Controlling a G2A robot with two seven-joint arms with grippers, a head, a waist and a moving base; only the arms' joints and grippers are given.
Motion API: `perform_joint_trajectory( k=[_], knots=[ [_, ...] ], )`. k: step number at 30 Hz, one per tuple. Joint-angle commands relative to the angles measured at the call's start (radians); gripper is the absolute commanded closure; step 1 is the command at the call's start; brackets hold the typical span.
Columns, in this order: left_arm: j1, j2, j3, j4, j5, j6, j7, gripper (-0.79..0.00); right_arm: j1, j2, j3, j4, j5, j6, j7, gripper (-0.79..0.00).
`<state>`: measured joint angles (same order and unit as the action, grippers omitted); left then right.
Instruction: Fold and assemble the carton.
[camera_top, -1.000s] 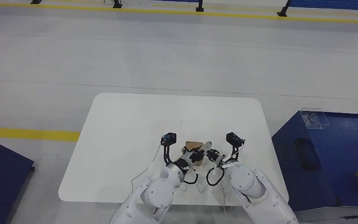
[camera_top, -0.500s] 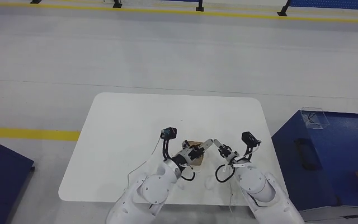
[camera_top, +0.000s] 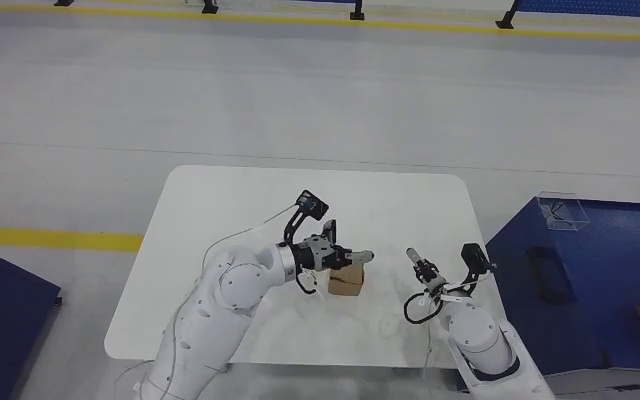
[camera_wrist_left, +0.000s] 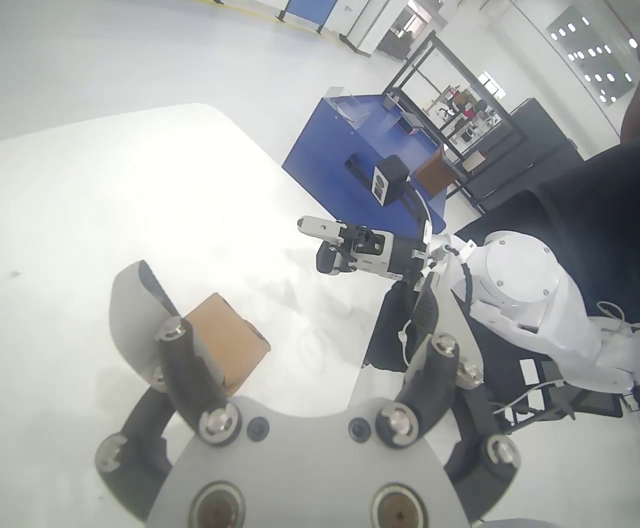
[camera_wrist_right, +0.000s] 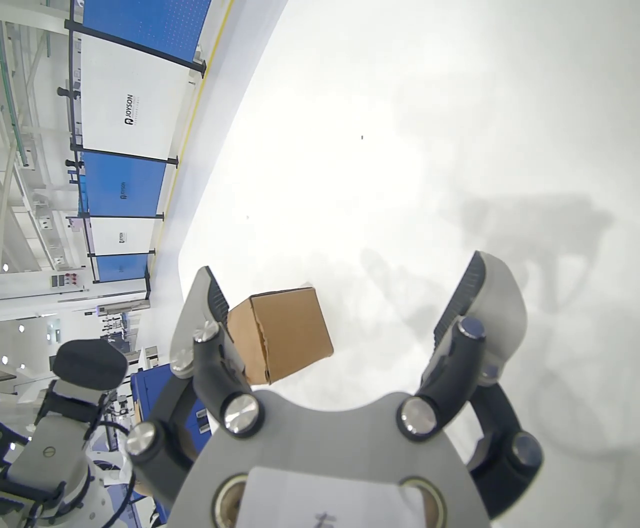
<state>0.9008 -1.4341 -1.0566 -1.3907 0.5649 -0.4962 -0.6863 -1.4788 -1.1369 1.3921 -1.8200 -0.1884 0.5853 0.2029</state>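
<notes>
A small brown carton (camera_top: 347, 282) stands folded into a closed box on the white table (camera_top: 240, 220), right of centre and towards the front. My left gripper (camera_top: 347, 258) hovers just over its far side, open. In the left wrist view the carton (camera_wrist_left: 226, 334) lies by one finger (camera_wrist_left: 134, 295), with nothing between the jaws of the left gripper (camera_wrist_left: 280, 300). My right gripper (camera_top: 416, 260) is open, a short way to the carton's right and apart from it. Its wrist view has the carton (camera_wrist_right: 287, 327) beyond the right gripper (camera_wrist_right: 345, 285).
A blue cabinet (camera_top: 570, 270) stands right of the table, close to the right arm. The table's right edge (camera_top: 478, 250) runs near the right gripper. Bare tabletop lies left of and behind the carton.
Both grippers were together at the carton; the right one has pulled away to the right. The left arm has swung round to the left, its gripper staying over the carton, which now stands free.
</notes>
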Motion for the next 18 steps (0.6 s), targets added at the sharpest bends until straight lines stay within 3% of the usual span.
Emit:
perform_joint_trajectory(
  k=[1, 12, 14, 18],
  knots=[
    [-0.008, 0.002, -0.002, 0.012, 0.005, -0.017, -0.005, -0.785, 0.000, 0.000, 0.000, 0.000, 0.000, 0.000, 0.000, -0.785],
    [-0.010, 0.004, 0.002, -0.003, 0.025, -0.036, -0.006, -0.785, 0.000, 0.000, 0.000, 0.000, 0.000, 0.000, 0.000, -0.785],
    [-0.011, 0.012, 0.008, -0.033, 0.072, -0.184, 0.004, -0.785, 0.000, 0.000, 0.000, 0.000, 0.000, 0.000, 0.000, -0.785],
    [-0.035, 0.036, -0.025, -0.003, 0.288, -0.430, 0.066, -0.785, 0.000, 0.000, 0.000, 0.000, 0.000, 0.000, 0.000, -0.785]
  ],
)
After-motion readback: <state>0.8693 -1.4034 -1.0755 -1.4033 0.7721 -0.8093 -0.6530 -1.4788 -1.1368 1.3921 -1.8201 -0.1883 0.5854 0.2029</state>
